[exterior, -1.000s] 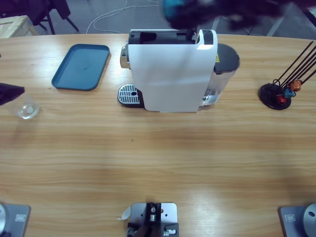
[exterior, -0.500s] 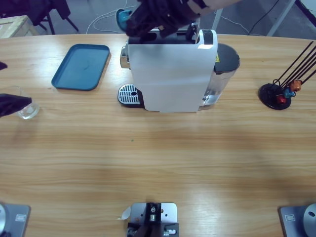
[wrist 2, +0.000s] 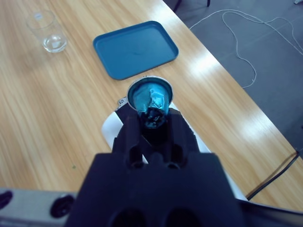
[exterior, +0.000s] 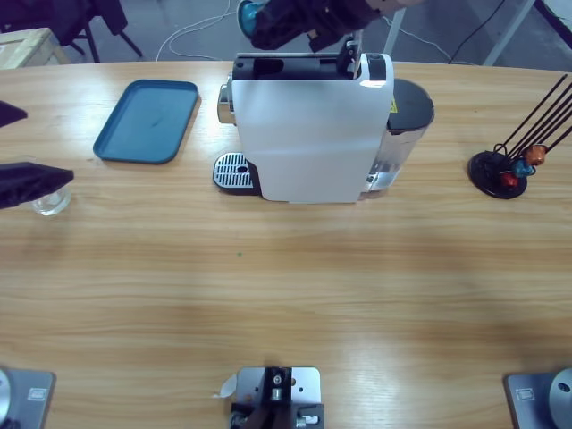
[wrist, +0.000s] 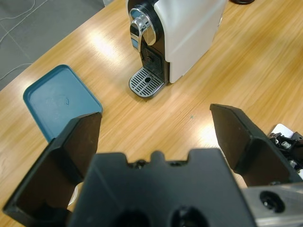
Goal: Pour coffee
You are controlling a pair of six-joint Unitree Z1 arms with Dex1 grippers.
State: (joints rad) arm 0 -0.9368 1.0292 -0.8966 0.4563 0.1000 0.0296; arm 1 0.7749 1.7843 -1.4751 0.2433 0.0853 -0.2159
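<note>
The right gripper (wrist 2: 150, 116) has its jaws pinched on a blue pod (wrist 2: 150, 100). The right wrist view shows this best: the pod sticks out past the tips of the jaws, with its round rim and crinkled blue middle facing the camera. Below it is the white top of the coffee machine (wrist 2: 142, 130), and farther off are the blue tray (wrist 2: 135, 49) and a clear glass (wrist 2: 46, 31) on the wooden table (wrist 2: 47, 104). In the high view the same gripper (exterior: 268, 20) is a dark shape at the top edge, just behind the machine (exterior: 308, 134), and only a small bit of the pod (exterior: 248, 14) shows beside it. That view also shows the open slot on top of the machine, near the gripper, and a black rack (exterior: 514, 161) with a few pods far off at the other end of the table.

The left gripper (wrist: 156, 127) has its jaws spread wide with nothing between them. Its own view looks across the table at the front of the machine (wrist: 182, 38), the shiny spout, the round drip grate (wrist: 147, 81) and the tray (wrist: 59, 106). In the high view this gripper (exterior: 36, 179) is at the table's edge, and one dark jaw lies over the glass (exterior: 49, 201). The tray (exterior: 147, 121) lies between the glass and the machine.
</note>
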